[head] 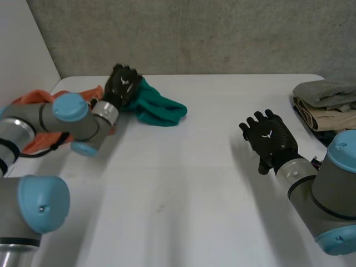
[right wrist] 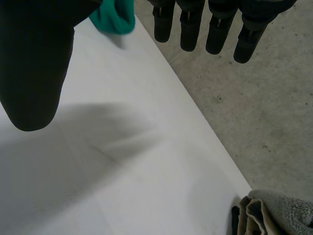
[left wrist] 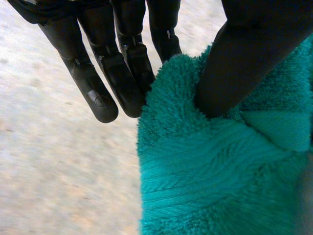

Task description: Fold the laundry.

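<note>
Teal towel (head: pixel 161 109), one: thick looped terry with a flat woven band, bunched in a soft heap near the far left corner of the tabletop (head: pixel 194 183), which is white, smooth and matt.

Left hand (head: pixel 123 83), black: it holds up the teal towel's left end. In the left wrist view the thumb (left wrist: pixel 244 58) presses into the pile and the straight fingers (left wrist: pixel 105 58) lie against the other side of a raised fold, pinching it.

Orange cloth (head: pixel 32 99), one: crumpled at the far left corner, partly hidden behind the left arm, just beside the teal towel.

Folded stack, one, at the right edge:
- grey towel (head: pixel 325 92) on top, fluffy terry with rounded folds
- beige cloth (head: pixel 334 118) under it, smoother
- a dark piece lowest; how many layers it has cannot be told.

Right hand (head: pixel 268 136), black: it hangs over the tabletop's right side, well apart from the stack, with fingers straight and spread and nothing in them.
</note>
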Action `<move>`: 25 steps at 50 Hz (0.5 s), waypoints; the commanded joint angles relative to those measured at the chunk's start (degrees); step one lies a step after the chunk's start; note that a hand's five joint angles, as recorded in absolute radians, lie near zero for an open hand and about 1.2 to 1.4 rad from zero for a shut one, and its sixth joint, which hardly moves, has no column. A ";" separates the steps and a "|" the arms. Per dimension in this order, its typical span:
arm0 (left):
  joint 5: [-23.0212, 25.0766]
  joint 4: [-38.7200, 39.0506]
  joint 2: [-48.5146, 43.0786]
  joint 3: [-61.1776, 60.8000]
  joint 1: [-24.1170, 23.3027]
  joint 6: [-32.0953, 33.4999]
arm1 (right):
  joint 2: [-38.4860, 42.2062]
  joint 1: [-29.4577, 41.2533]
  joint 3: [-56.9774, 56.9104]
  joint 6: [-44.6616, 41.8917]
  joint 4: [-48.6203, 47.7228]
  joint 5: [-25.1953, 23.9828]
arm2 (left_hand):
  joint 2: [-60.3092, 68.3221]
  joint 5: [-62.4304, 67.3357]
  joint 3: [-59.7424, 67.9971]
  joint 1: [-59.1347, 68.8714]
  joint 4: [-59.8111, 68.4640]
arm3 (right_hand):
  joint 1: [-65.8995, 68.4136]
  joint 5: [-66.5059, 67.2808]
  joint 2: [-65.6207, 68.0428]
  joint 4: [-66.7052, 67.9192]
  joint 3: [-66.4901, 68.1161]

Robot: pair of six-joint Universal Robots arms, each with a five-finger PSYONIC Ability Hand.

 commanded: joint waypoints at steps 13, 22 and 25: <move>-6.79 7.64 55.92 -50.24 -9.49 -29.86 | -1.05 -0.99 0.27 -0.46 0.00 1.25 | 11.97 16.65 12.56 17.87 11.43 | -2.23 -0.68 -1.46 -1.80 -1.23; -7.50 0.88 56.65 -67.73 -12.21 -34.27 | -1.76 -2.57 -0.17 0.59 0.35 1.34 | 11.97 16.65 12.56 17.87 11.43 | -2.23 -0.68 -1.46 -1.80 -1.23; -7.32 -0.35 51.55 -70.64 -13.53 -31.46 | -2.02 -2.84 -0.78 2.17 0.79 1.51 | -17.22 -12.54 -16.62 -11.31 -17.76 | -2.23 -0.68 -1.46 -1.80 -1.23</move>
